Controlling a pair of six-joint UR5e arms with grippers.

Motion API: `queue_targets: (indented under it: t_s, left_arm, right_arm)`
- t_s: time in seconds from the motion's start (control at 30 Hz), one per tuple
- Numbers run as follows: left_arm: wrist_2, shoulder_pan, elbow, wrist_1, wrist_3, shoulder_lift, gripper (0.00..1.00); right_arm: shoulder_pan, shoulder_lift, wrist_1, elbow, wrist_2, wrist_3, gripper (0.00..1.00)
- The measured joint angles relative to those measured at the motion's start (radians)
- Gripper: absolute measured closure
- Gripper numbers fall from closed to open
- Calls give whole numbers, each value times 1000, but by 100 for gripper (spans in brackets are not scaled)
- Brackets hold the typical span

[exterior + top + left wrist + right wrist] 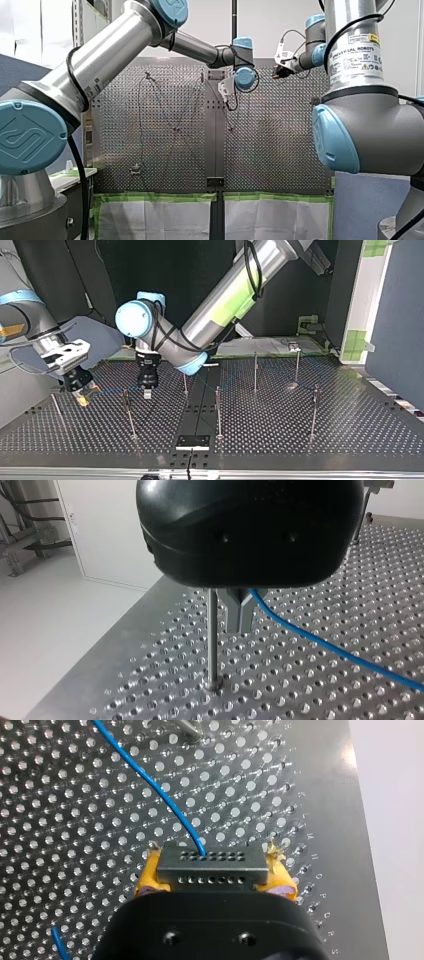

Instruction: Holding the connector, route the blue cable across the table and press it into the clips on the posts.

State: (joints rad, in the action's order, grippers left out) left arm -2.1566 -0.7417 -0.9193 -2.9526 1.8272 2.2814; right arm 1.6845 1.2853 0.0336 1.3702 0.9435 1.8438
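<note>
- Perforated table: thin posts stand upright across it.
- My left gripper: metal fingers narrow, just beside one post. The blue cable runs out beside them; whether they pinch it I cannot tell.
- My right gripper, at the top view's left: yellow pads clamp the grey connector above the table, and the cable leads away from it.

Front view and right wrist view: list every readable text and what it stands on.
"UNIVERSAL ROBOTS": white label on my right arm.
"L M N O P Q R S": single letters stamped down the table's edge.
Label's small print and the marking on my left arm: too small to read.
</note>
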Motion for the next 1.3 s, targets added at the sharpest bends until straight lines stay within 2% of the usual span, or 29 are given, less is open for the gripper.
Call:
queue_targets:
  t_s: [0.23,0.53,0.77,1.0,1.3]
  left_arm:
    - [-4,-17,1,-13,-1,-4,100]
    - [-17,-16,9,-19,-5,-15,100]
    - [34,6,24,7,-5,-16,100]
    - [84,33,39,3,-1,11,100]
    - [109,56,53,-10,5,47,100]
  right_arm:
    - [5,1,-3,-3,-4,-8,100]
    - [7,1,-2,-3,-6,-13,100]
    - [-2,-5,9,-5,-15,-9,100]
    - [-10,-30,12,-25,-21,-6,100]
    - [-17,-64,11,-75,-21,-3,100]
